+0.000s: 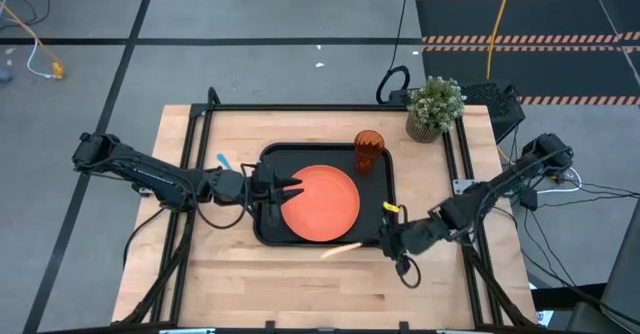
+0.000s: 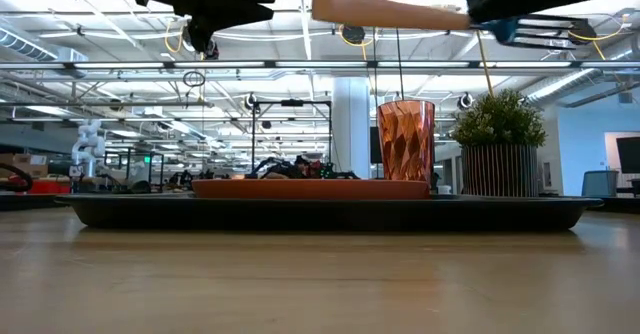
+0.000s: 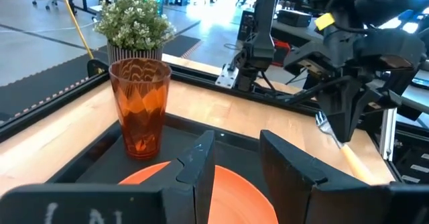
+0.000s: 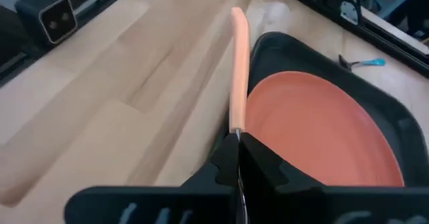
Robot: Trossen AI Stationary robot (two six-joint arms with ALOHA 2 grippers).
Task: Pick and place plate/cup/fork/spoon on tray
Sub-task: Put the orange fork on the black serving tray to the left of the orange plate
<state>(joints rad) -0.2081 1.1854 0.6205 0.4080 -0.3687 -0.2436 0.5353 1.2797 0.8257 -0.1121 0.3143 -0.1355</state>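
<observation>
The black tray [image 1: 272, 160] lies mid-table. The orange plate [image 1: 322, 203] lies flat in it, and the amber ribbed cup [image 1: 369, 151] stands upright in its far right corner. The blue-handled spoon [image 1: 224, 161] lies on the table left of the tray. My left gripper [image 1: 297, 188] is open and empty, held above the plate's left edge; its fingers [image 3: 201, 162] frame the plate in the left wrist view. My right gripper [image 1: 388, 242] is shut on the tan-handled fork [image 1: 341, 250] beside the tray's near right corner. My right gripper pinches the fork's handle at its tine end [image 4: 236, 127] between its two fingers. The fingers come from the table's right, and the handle [image 4: 238, 63] sticks out ahead of them toward the left. The fork [image 2: 390, 12] is about level and lifted clear, its tines [image 2: 545, 29] past the fingers.
A potted green plant [image 1: 435, 107] stands at the table's far right, behind the cup. Black frame rails [image 1: 188, 144] run along the table's left, far and right sides. Bare wood [image 1: 300, 289] lies between the tray and the near edge.
</observation>
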